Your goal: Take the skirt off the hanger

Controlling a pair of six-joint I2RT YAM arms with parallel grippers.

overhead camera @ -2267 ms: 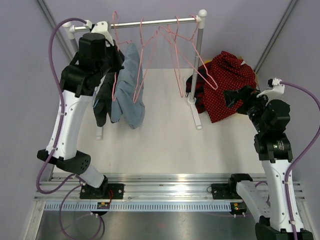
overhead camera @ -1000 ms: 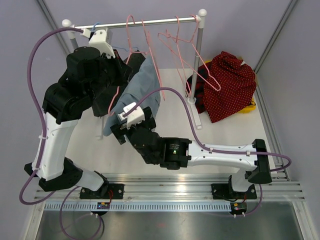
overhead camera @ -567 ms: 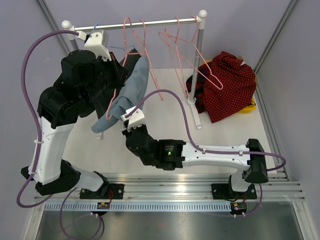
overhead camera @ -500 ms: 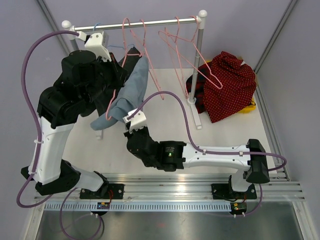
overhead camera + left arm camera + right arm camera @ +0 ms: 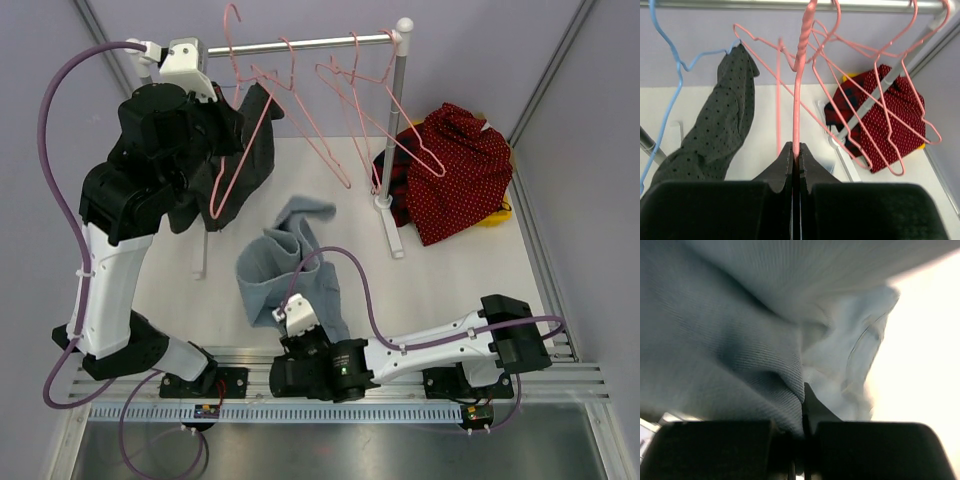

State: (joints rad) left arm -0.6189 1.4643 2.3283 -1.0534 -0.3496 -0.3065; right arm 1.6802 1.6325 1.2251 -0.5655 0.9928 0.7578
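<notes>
Now the skirt (image 5: pixel 285 265) has come off the pink hanger (image 5: pixel 799 75) clamped in my left gripper (image 5: pixel 796 155) at the rack (image 5: pixel 300 44), and my right gripper (image 5: pixel 803 410), closed on its cloth, holds it in front of the rack, so removal seems done.

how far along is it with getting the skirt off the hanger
Done: the blue-grey skirt is off the pink hanger, bunched near the front of the table, apart from the rail. In hand: the right tool is shut on skirt fabric; the left tool is shut on the bare hanger's wire. Left: probably only letting the skirt go.
</notes>
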